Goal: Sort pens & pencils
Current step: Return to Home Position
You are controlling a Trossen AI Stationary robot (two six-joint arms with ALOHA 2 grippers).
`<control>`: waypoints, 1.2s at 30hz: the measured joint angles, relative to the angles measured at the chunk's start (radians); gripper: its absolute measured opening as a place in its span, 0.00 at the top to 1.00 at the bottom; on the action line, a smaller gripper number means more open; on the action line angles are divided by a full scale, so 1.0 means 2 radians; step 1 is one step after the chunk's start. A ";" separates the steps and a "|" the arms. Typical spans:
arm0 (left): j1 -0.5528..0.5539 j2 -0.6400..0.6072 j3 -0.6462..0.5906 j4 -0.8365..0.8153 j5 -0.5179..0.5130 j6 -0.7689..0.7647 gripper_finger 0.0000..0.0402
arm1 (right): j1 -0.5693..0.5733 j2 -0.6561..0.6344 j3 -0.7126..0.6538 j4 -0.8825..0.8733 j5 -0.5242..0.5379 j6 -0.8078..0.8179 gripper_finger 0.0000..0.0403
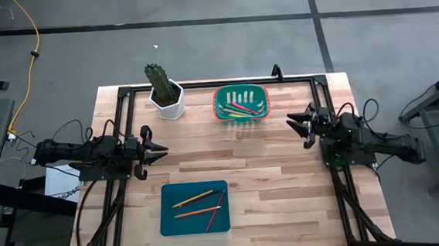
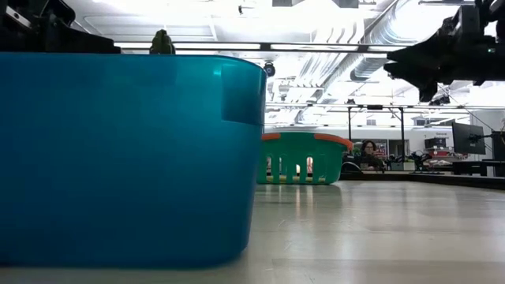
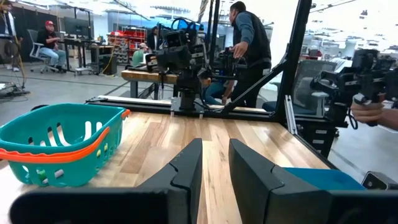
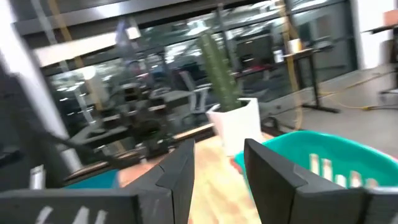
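Note:
A green basket [image 1: 241,104] with an orange rim stands at the table's far middle and holds pink and green pens [image 1: 242,107]. A blue tray [image 1: 194,208] at the near middle holds three thin pencils [image 1: 199,205], yellow, orange and red. My left gripper [image 1: 162,149] hovers open and empty at the left side, pointing right. My right gripper [image 1: 291,124] hovers open and empty at the right side, near the basket. The basket also shows in the left wrist view [image 3: 59,149] and the right wrist view [image 4: 336,155].
A cactus in a white pot [image 1: 166,92] stands left of the basket at the far edge. A black frame [image 1: 217,83] runs round the table. Bare wood lies between the tray and the basket. People show in the room beyond the table.

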 joint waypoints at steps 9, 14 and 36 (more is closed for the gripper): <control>0.000 0.000 0.000 -0.007 0.000 0.016 0.83 | -0.017 0.000 0.000 -0.011 -0.054 0.005 0.68; 0.000 0.000 0.000 -0.008 0.000 0.016 0.83 | -0.017 0.000 0.000 -0.037 -0.042 0.026 0.68; 0.000 0.000 0.000 -0.007 0.000 0.016 0.83 | -0.017 0.000 0.000 -0.067 -0.037 0.046 0.68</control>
